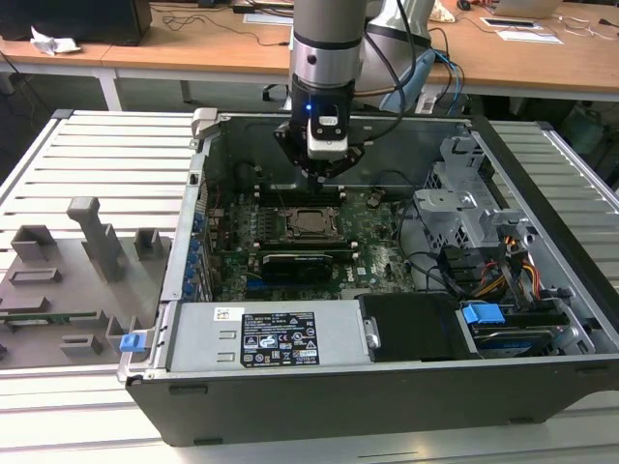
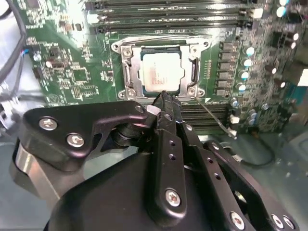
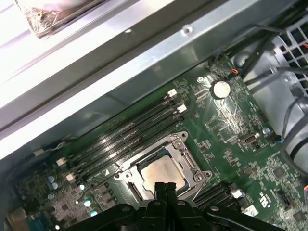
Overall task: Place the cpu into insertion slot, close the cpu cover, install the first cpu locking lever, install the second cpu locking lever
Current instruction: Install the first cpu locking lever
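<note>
Your gripper (image 2: 163, 97) has its fingers pinched right together with nothing between them. It hangs tip-down over the green motherboard (image 2: 72, 72) inside the computer case (image 1: 387, 406), tips just above the socket edge that faces one row of memory slots (image 3: 139, 125).

The cpu (image 2: 162, 72) lies flat in the insertion slot (image 1: 291, 223), about mid-board and nearer the case's back wall than its front. The cpu cover (image 2: 136, 72) looks folded down, framing the chip with the tan face showing through the cut-out. I can't tell if it is pressed fully home.

A thin wire lever (image 2: 214, 115) runs off one socket corner across the board at a slant. It reads as unlatched, though that's a judgement.

Handling:
- **Cpu:** light, rigid and flat, with a smooth, slippery lid. It's fragile underneath, so grip only by opposite side edges and never press on the face.
- **Cover:** thin sheet metal, stiff but bendable. Push on the frame rim opposite the hinge, not on the chip.
- **Lever:** springy steel wire, narrow and round, so it will likely roll off a flat fingertip. Take it near its free end, where leverage is best, and expect it to push back before it hooks.

Board parts crowd the socket closely, so a slip lands on them.
</note>
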You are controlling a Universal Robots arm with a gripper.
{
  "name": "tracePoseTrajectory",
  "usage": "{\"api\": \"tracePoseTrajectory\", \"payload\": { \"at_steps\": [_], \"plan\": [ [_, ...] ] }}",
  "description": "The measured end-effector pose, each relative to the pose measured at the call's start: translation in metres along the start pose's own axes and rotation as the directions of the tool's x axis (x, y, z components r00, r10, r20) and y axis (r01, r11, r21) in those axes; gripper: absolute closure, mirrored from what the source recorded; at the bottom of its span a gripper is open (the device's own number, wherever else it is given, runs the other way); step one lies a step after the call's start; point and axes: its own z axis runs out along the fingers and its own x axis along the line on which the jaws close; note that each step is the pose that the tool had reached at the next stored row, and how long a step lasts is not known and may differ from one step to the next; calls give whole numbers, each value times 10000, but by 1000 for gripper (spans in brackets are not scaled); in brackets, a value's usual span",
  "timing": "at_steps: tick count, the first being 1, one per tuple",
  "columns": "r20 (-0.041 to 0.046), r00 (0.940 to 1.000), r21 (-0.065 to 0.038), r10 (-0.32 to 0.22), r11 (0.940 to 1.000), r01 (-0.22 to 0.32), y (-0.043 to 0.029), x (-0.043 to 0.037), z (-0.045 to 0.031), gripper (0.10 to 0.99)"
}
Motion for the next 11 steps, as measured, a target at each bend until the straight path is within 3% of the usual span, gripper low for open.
{"api": "tracePoseTrajectory", "payload": {
  "at_steps": [5, 8, 11],
  "plan": [
    [-26, 9943, -7, -1065, 9943, 1065, 0, 0, 8, 980],
    [-43, 9844, -12, -1761, 9844, 1761, 0, 0, 11, 980],
    [-60, 9692, -19, -2464, 9692, 2464, 0, 0, 14, 980]
  ]
}}
